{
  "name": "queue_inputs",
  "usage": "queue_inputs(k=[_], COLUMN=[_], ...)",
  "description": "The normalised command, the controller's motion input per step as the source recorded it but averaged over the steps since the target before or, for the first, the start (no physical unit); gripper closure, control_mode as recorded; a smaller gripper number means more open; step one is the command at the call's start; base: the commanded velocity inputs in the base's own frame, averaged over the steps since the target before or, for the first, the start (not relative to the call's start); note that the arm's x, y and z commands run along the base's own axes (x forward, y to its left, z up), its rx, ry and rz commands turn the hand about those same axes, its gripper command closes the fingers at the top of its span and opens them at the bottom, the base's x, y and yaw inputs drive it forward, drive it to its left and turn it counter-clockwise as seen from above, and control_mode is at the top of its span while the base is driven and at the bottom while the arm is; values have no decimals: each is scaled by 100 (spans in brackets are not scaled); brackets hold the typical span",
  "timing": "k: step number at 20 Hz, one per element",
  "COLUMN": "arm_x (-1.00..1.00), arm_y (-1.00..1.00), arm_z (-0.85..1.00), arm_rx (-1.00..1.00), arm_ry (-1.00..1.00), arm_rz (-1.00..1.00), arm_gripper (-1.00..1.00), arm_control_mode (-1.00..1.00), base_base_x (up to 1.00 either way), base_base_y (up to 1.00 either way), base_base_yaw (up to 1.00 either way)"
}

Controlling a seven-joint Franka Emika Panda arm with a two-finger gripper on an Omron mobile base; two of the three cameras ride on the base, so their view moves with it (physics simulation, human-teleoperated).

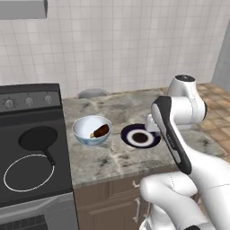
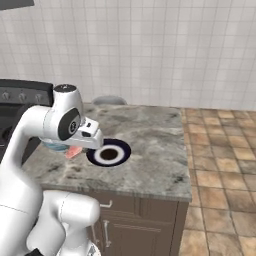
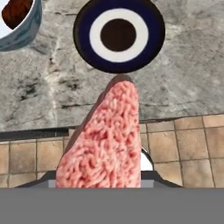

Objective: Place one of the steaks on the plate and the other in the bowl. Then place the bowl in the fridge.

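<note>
The pale pink steak [image 3: 107, 144] hangs in my gripper [image 2: 80, 146], which is shut on it and hides its own fingertips behind the meat. The steak [image 2: 74, 152] sits above the counter's front edge, just short of the near rim of the dark navy plate [image 3: 119, 35], which has a white ring and nothing on it. The plate [image 1: 140, 136] lies on the counter right of the bowl [image 1: 92, 130]. The dark reddish-brown steak [image 1: 101, 131] lies inside the bowl [image 3: 19, 24], at the upper left of the hand view.
A black skillet [image 1: 38, 138] rests on the stove [image 1: 31, 179] left of the granite counter [image 1: 112, 157]. A grey domed object [image 1: 93, 93] stands against the tiled back wall. Tiled floor [image 2: 220, 165] lies right of the counter's end.
</note>
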Motion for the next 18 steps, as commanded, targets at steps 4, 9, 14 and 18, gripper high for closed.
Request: queue_inputs(k=[4,9,14,18], arm_x=[17,94,100,96], arm_y=[-3,-18,-30,-1], arm_z=[0,-3,-66,-78], arm_rx=[0,0,-11,-8], arm_ry=[0,1,9,14], arm_rz=[1,12,19,29], arm_gripper=[100,100,100,100], arm_control_mode=[-100,-100,-100,-100], base_base_x=[39,0,0,0], base_base_y=[-6,0,0,0], base_base_yaw=[1,0,0,0])
